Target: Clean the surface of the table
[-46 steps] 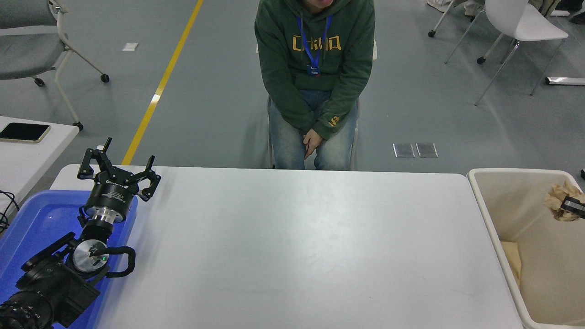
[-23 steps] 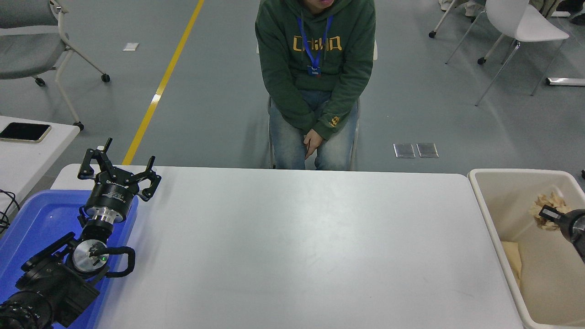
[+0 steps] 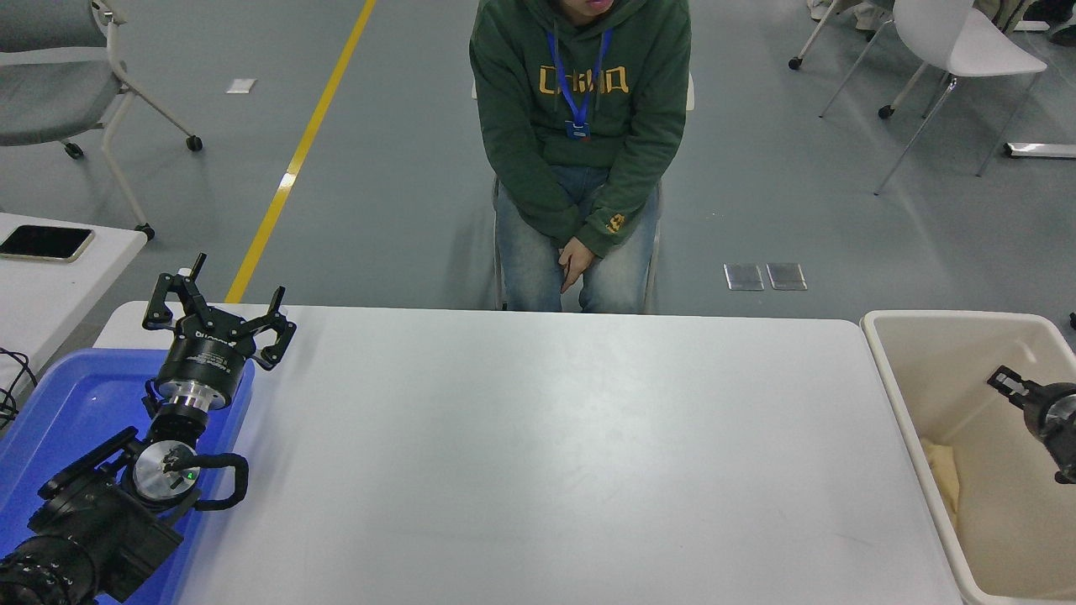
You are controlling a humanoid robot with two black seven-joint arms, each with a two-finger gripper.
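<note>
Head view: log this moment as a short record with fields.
table surface: white, bare of loose items
left claw: open, parked over the blue tray at the table's left end
right claw: over the beige bin at the table's right end, nothing visibly held; open or shut cannot be told
bin contents: pale item against the left wall
person: seated at far side, hands in lap

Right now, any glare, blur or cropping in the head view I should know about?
Head view: sharp overall, even overhead light. The table surface shows only a soft, diffuse sheen, no hard glare. Faint shadow under the left end effector. The right end effector over the beige bin is cropped by the frame edge, so its state is unreadable.
</note>
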